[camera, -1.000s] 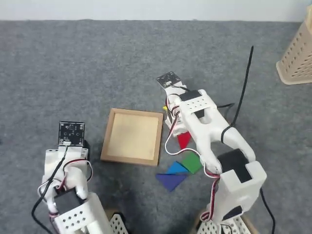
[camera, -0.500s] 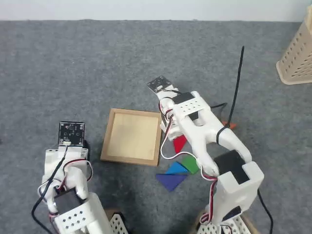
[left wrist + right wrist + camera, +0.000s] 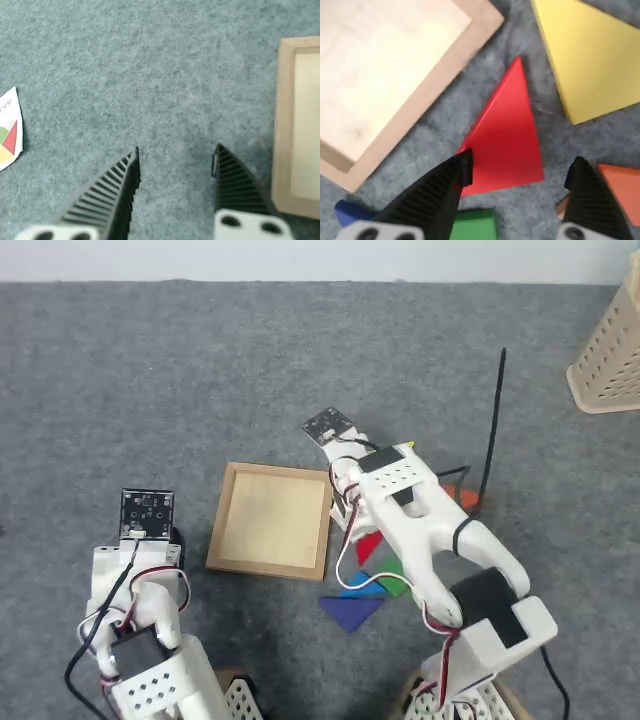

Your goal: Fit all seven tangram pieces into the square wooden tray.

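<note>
The square wooden tray lies empty on the grey carpet. To its right lie a red triangle, a green piece, a light blue piece and a dark blue triangle. An orange piece peeks out beside the right arm. In the right wrist view my right gripper stands open over the red triangle, one finger on each side. A yellow triangle, the orange piece and the tray's rim lie around it. My left gripper is open over bare carpet, beside the tray's edge.
A woven basket stands at the far right. A black cable rises behind the right arm. A printed card lies on the carpet near the left gripper. The left arm sits at the front left.
The right arm has shifted toward the tray and settled over the red triangle, uncovering the orange piece behind it. The left arm has not moved.
</note>
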